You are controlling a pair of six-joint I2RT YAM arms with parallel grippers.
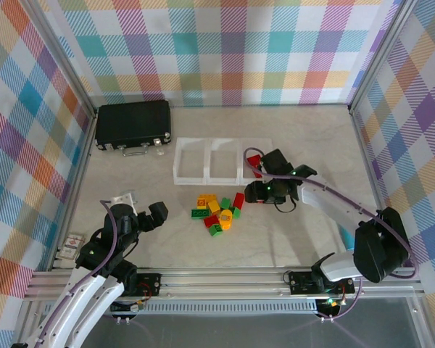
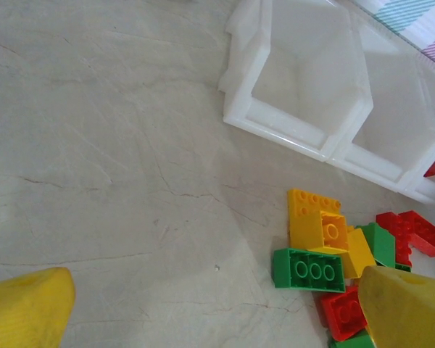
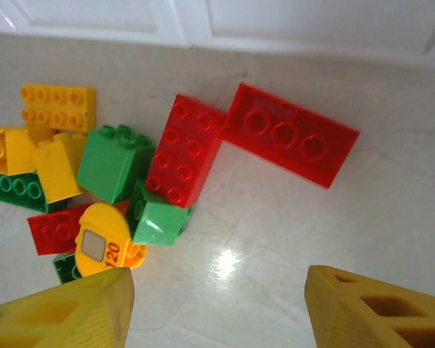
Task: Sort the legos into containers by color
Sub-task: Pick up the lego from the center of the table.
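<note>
The legos (image 1: 217,210) lie in a loose pile of red, green and yellow-orange bricks in front of the three joined translucent trays (image 1: 191,161). One red brick (image 1: 254,161) sits in the right tray. My right gripper (image 1: 258,192) hovers just right of the pile and is open. Its wrist view shows three red bricks (image 3: 185,148) (image 3: 290,134), green bricks (image 3: 116,161) and yellow ones (image 3: 58,107) ahead of the open gripper (image 3: 217,312). My left gripper (image 1: 157,214) is open, left of the pile. Ahead of the left gripper (image 2: 217,312) lie a green brick (image 2: 308,270) and empty trays (image 2: 239,109).
A large black case (image 1: 133,125) lies at the back left, beside the trays. A small printed card (image 1: 72,246) sits at the left edge near the left arm. Bare tabletop stretches between the left gripper and the pile.
</note>
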